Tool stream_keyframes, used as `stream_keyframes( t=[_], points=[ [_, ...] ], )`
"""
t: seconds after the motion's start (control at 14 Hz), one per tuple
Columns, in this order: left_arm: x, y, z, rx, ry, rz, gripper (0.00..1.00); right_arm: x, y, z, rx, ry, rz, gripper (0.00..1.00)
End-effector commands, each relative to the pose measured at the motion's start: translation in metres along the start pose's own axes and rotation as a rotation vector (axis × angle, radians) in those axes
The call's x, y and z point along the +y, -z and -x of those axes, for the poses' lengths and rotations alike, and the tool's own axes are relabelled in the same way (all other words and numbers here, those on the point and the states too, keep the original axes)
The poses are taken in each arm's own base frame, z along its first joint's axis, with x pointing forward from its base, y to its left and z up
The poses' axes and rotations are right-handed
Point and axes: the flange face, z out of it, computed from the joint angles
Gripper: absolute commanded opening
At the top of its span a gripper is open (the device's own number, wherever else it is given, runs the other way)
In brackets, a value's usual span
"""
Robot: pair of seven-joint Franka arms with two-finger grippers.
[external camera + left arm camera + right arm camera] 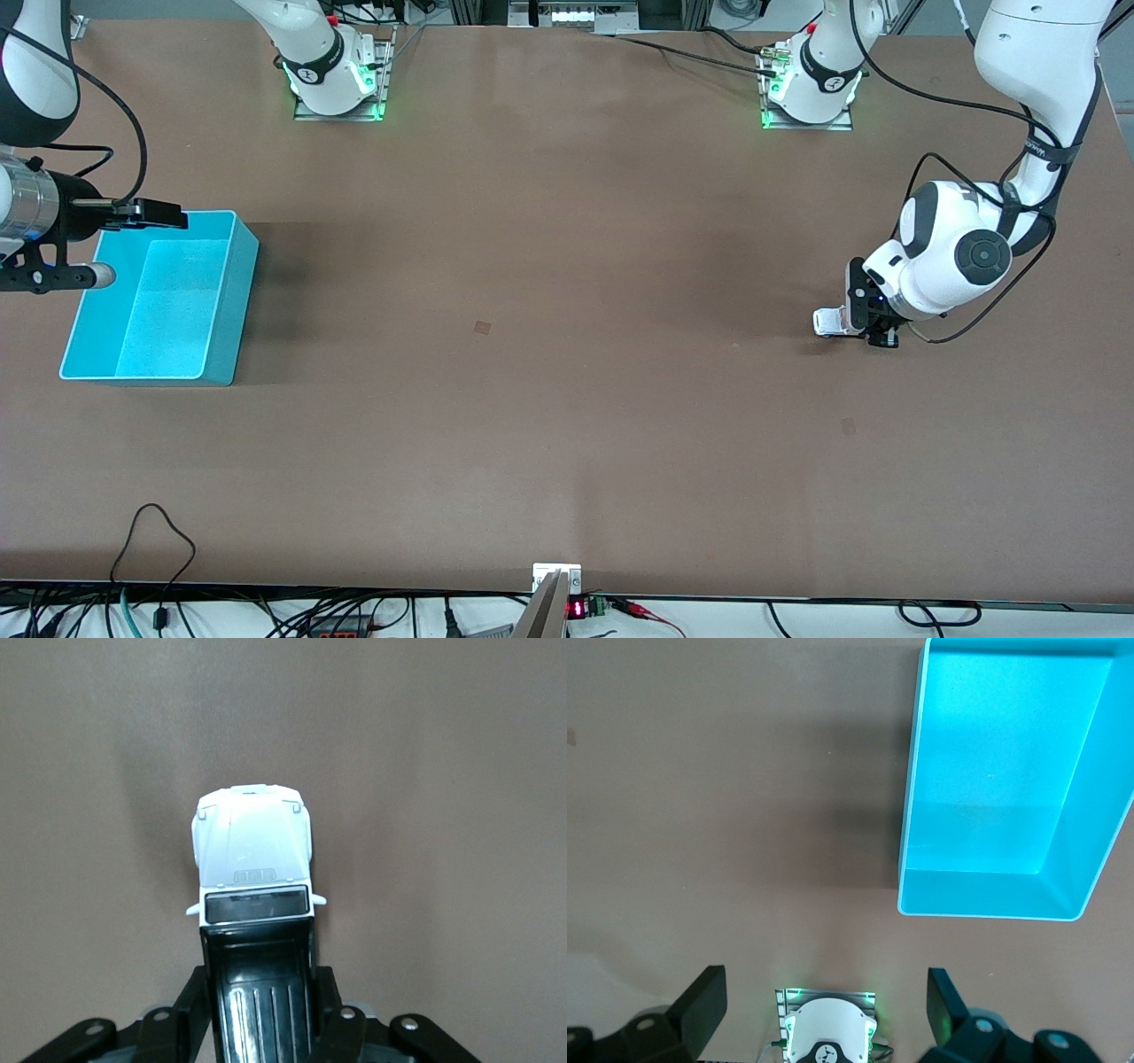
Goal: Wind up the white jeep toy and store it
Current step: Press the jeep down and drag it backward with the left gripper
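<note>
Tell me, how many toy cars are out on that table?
1. The white jeep toy sits at the left arm's end of the table, gripped at its black rear by the left gripper. The cyan bin looks empty, so none seems hidden.

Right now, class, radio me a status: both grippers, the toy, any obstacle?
Left gripper shut on white jeep toy, low at table. Right gripper open, waiting by cyan bin. Nothing between them.
</note>
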Motion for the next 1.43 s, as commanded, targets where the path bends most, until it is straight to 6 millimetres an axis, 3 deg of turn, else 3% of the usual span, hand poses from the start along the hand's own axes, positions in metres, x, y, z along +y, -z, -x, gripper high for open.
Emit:
stream_keyframes(
  t=[0.0,0.5,0.93,1.36],
  points=[
    [0.008,-0.029,0.004,0.002,0.002,0.047,0.25,0.002,0.002,0.003,-0.006,0.001,-0.005,1.0],
    [0.011,-0.036,0.045,-0.034,0.025,0.055,0.24,0.001,0.002,0.003,-0.008,0.003,-0.005,1.0],
    [0.016,-0.042,0.067,-0.066,0.009,0.067,0.24,0.001,0.002,0.003,-0.008,0.001,-0.005,1.0],
    [0.021,-0.047,0.109,-0.09,0.031,0.073,0.24,0.001,0.002,0.003,-0.008,0.001,-0.005,1.0]
  ],
)
